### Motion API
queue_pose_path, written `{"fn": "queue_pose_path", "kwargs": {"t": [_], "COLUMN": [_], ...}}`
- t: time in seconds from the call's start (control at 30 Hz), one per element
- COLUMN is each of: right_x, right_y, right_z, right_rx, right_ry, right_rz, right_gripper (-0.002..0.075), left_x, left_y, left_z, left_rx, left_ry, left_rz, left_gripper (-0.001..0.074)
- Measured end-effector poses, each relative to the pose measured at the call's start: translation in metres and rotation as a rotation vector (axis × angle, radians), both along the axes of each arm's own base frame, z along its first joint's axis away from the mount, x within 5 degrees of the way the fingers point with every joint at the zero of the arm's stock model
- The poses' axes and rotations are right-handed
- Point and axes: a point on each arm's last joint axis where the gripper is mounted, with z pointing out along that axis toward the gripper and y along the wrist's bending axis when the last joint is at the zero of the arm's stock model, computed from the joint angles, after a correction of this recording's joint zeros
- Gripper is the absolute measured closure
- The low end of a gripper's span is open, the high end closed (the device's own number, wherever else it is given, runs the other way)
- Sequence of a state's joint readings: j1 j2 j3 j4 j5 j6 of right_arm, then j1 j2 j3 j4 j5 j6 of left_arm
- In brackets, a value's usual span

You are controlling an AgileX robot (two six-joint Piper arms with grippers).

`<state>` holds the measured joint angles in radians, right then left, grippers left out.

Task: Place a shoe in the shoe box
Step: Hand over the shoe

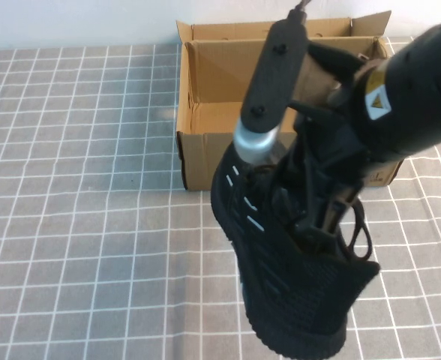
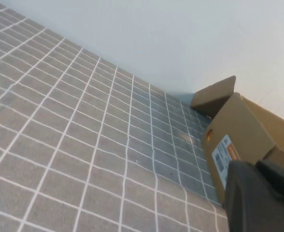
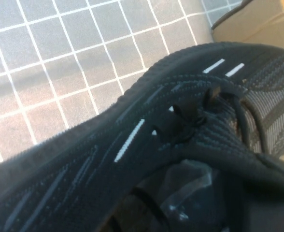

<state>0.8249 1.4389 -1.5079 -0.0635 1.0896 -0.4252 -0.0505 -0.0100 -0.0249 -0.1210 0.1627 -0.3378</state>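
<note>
Right gripper [image 1: 327,214] sunk into the collar of the black knit sneaker [image 1: 280,255], fingers pinched shut on the shoe's opening, mostly swallowed by dark fabric in the high view. Hangs from the bulky black right arm [image 1: 408,97] with a yellow warning sticker, entering from the right side.

Largest first: grey tablecloth [image 1: 78,195] ruled with a white grid, covering the whole table up to a pale wall.

Next, brown corrugated cardboard shoe box [image 1: 205,154] at the far centre, lid flaps up, open inside, a white label [image 2: 220,157] with an orange stripe on one end wall as seen from the left wrist camera.

Then the sneaker, lifted off the cloth and tilted, just this side of the box's near wall, not inside it. White dash marks [image 1: 255,223] visible on its side, black laces [image 3: 229,104] loose over the tongue. Something clear and glossy, possibly plastic film [image 3: 185,193], tucked inside the shoe near the grip in the right wrist view; too dark to be sure.

Smallest: left gripper [image 2: 260,198], only a black edge of it seen in its own wrist camera, closed, moving off to the left of the box and clear of it, holding nothing
</note>
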Motion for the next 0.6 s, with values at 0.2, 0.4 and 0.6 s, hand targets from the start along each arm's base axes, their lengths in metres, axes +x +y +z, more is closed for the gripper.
{"fn": "queue_pose_path", "kwargs": {"t": [0.2,0.4,0.6], "right_x": [0.012,0.023,0.038], "right_y": [0.013,0.025,0.033], "right_z": [0.003,0.01,0.016], "right_rx": [0.008,0.023,0.035], "right_ry": [0.003,-0.013,-0.024], "right_rz": [-0.01,-0.014,-0.035], "right_gripper": [0.0732,0.0732,0.0732], "left_x": [0.002,0.023,0.058], "left_y": [-0.001,-0.008,-0.026], "left_z": [0.043,0.07,0.09], "left_rx": [0.115,0.219,0.34], "left_ry": [0.055,0.216,0.266], "left_rz": [-0.023,-0.108,-0.333], "left_gripper": [0.0736,0.0736,0.0736]}}
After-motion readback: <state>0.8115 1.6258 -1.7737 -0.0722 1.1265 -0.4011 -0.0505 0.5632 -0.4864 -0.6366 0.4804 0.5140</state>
